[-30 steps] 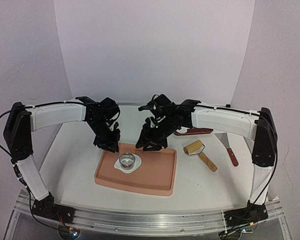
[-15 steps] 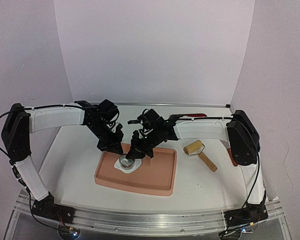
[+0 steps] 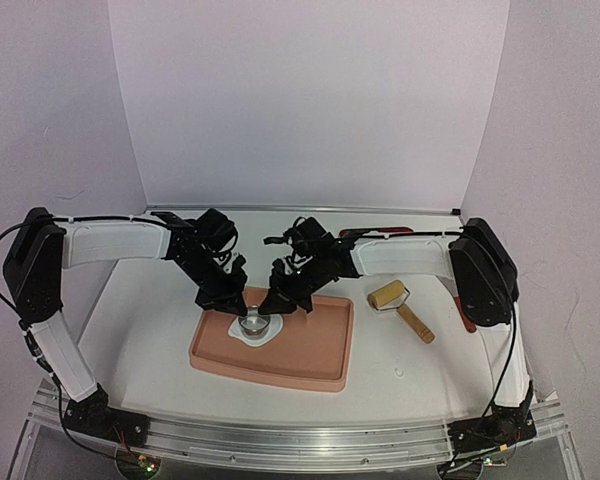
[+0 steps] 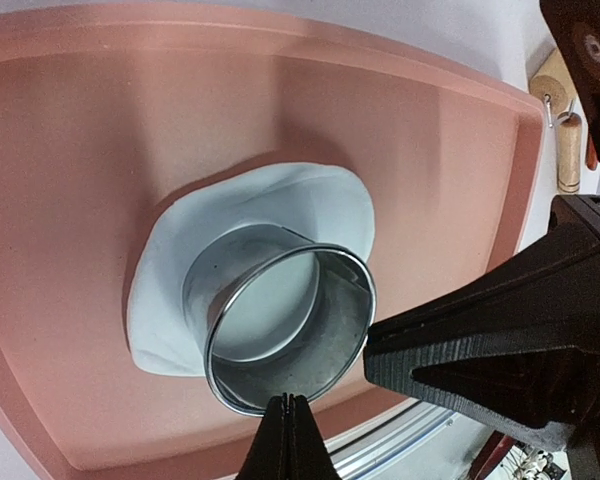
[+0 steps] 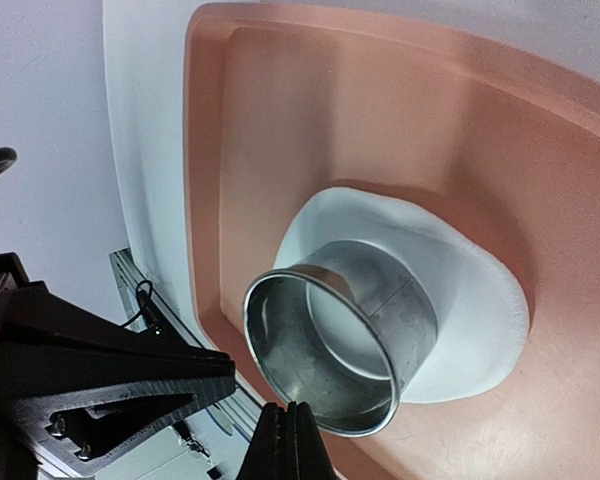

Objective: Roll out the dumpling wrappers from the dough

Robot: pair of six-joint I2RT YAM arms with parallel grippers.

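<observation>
A metal ring cutter (image 3: 252,322) stands upright on a flat irregular sheet of white dough (image 3: 265,337) at the left of the pink tray (image 3: 310,365). My left gripper (image 3: 238,306) is shut, its tip at the ring's rim (image 4: 280,320). My right gripper (image 3: 268,308) is shut, its tip at the opposite side of the rim (image 5: 340,335). The dough (image 4: 235,225) spreads round the ring and shows inside it (image 5: 460,300). No separate round wrapper is in view.
A wooden rolling pin (image 3: 400,308) lies right of the tray. A scraper with a red handle (image 3: 466,318) lies at the far right, partly behind the right arm. A red object (image 3: 392,232) lies at the back. White walls close in on three sides.
The right gripper has swung down and left from above the tray's back edge to the ring. The left gripper has dropped slightly toward the ring. The ring and dough stayed put.
</observation>
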